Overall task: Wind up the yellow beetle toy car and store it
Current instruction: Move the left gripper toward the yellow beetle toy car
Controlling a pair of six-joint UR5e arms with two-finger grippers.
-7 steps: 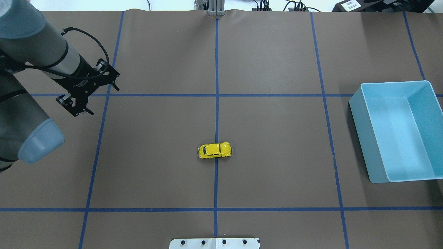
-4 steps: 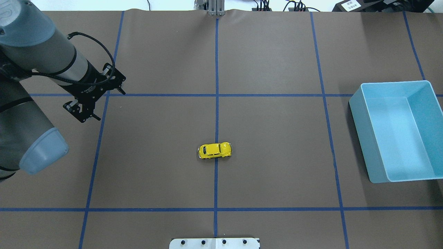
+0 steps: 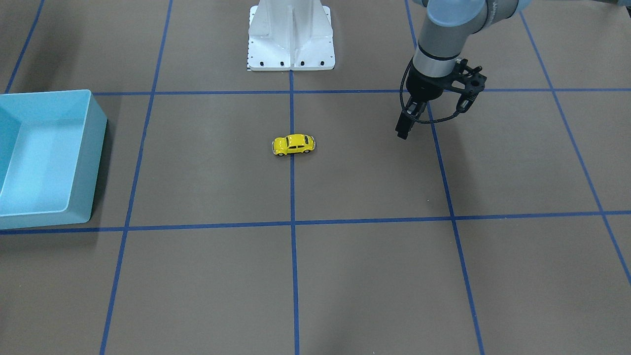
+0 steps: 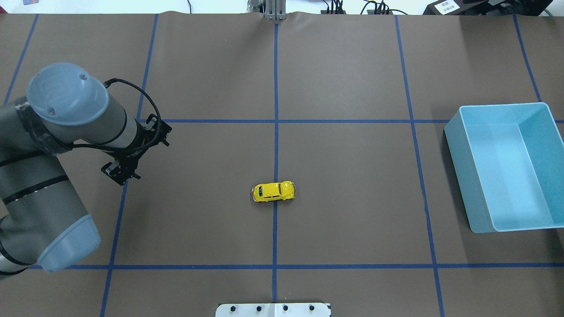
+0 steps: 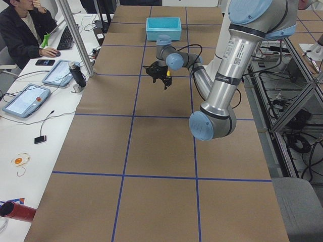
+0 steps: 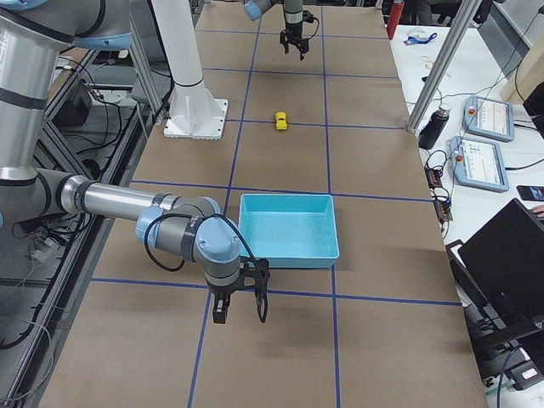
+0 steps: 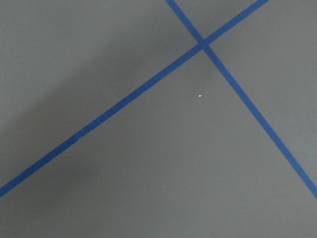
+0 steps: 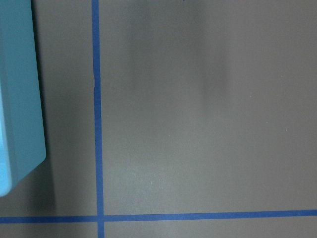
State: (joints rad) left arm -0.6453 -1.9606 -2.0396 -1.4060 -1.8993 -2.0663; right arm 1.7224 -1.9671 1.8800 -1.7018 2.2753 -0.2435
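The yellow beetle toy car (image 4: pixel 273 192) stands on its wheels at the table's middle, on a blue tape line. It also shows in the front view (image 3: pixel 294 144) and the right side view (image 6: pixel 280 121). My left gripper (image 4: pixel 141 158) hangs over the table well to the car's left, pointing down, jaws apart and empty; it shows in the front view (image 3: pixel 432 118) too. My right gripper (image 6: pixel 239 313) shows only in the right side view, near the bin's near corner; it is open and empty. The left wrist view shows bare table, the right one table and the bin's edge.
An empty light-blue bin (image 4: pixel 458 176) stands at the table's right side, also in the front view (image 3: pixel 96 167) and the right wrist view (image 8: pixel 17 99). The white robot base plate (image 3: pixel 291 39) is at the table's near edge. An operator and tablets (image 5: pixel 25 98) are beside the table.
My left arm has swung nearer and a little rightward in the overhead view, bringing the gripper closer to the car. The car and bin have not moved.
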